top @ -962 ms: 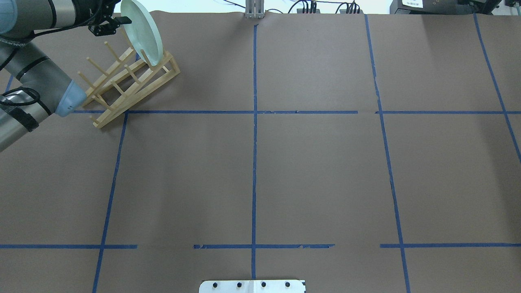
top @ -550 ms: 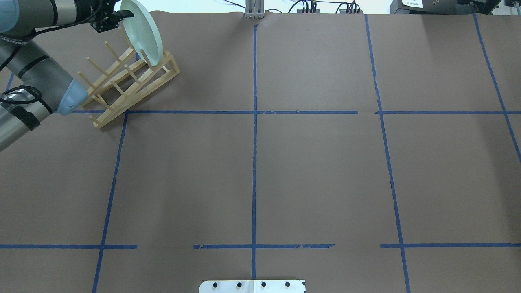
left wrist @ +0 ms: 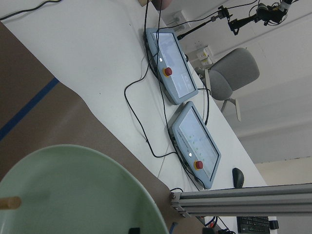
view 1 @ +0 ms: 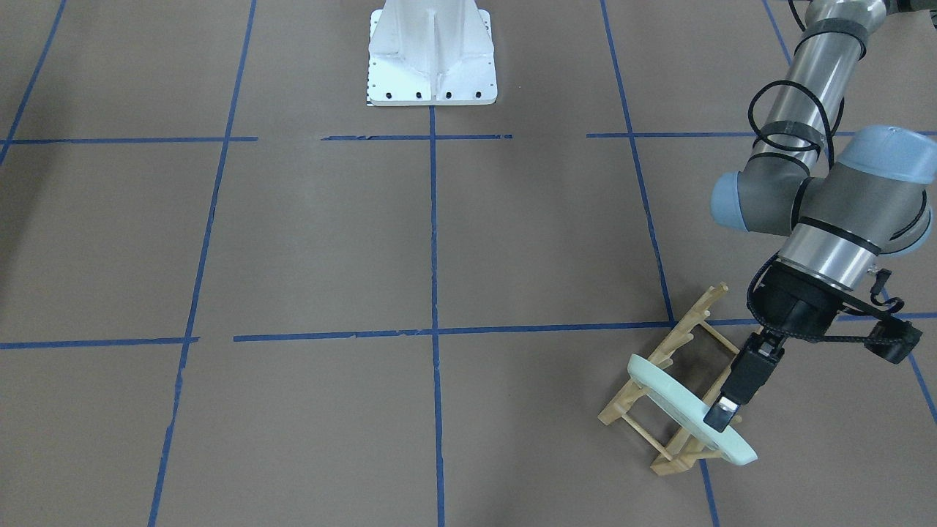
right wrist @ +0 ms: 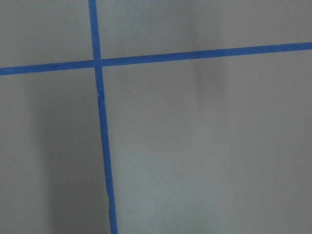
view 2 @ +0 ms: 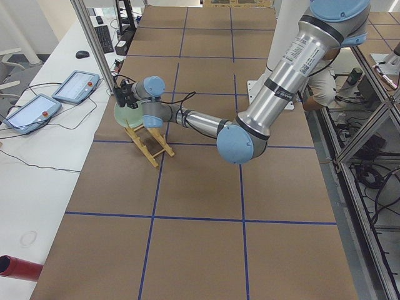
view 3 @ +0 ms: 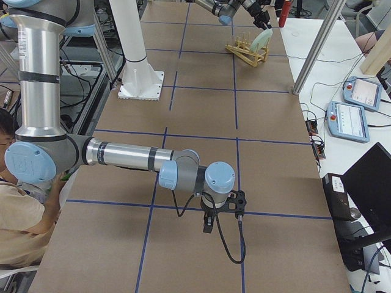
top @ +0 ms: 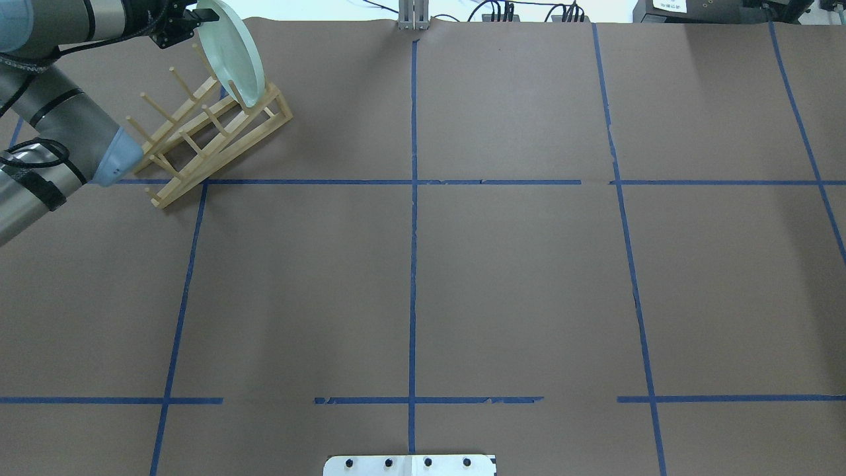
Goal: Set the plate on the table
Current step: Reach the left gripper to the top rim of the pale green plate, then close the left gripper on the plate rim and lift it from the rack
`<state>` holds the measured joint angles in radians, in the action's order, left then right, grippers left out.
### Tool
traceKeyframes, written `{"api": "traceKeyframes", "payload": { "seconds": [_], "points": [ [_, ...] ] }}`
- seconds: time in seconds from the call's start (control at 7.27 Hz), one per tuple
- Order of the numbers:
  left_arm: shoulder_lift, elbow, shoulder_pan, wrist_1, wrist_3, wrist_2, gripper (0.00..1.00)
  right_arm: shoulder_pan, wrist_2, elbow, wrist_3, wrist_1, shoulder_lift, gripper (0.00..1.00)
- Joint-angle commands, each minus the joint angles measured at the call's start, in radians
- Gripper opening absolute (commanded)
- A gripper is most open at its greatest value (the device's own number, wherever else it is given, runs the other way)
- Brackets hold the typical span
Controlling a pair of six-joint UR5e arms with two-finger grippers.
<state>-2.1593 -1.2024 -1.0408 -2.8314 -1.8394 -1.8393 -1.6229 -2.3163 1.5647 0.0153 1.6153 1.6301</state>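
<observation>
The pale mint-green plate (top: 231, 56) stands tilted on edge in the far end of the wooden peg rack (top: 205, 132), at the far left of the brown table (top: 515, 277). In the front-facing view the plate (view 1: 673, 399) shows edge-on. My left gripper (top: 198, 16) is at the plate's top rim, half open and closing, with one finger (view 1: 721, 413) over the plate's inner face and the other hidden behind it. The left wrist view shows the plate's inner face (left wrist: 73, 195) close up. My right gripper (view 3: 208, 224) hangs low over bare table near the robot's right end; I cannot tell its state.
The white robot base (view 1: 432, 55) stands at the near middle edge. Beyond the table's far edge is a white bench with two teach pendants (left wrist: 178, 66) and cables. An aluminium post (view 2: 94, 44) rises just past the rack.
My left gripper has hardly moved at the plate's top rim, but its fingers have closed partway. The plate and the rack have not moved.
</observation>
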Motion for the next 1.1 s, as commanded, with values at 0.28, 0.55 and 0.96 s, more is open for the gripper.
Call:
{"api": "traceKeyframes", "payload": {
  "seconds": [0.28,0.55,0.96],
  "points": [
    [-0.010,0.003,0.002,0.003,0.009,0.000,0.32,0.000,0.000,0.000,0.000,0.000,0.001,1.00],
    [-0.013,0.004,0.002,0.004,0.009,0.000,0.08,0.000,0.000,0.000,0.000,0.000,0.001,1.00],
    [-0.013,-0.034,-0.007,0.007,0.005,0.000,0.00,0.000,0.000,0.000,0.000,0.000,0.001,1.00]
  ]
}}
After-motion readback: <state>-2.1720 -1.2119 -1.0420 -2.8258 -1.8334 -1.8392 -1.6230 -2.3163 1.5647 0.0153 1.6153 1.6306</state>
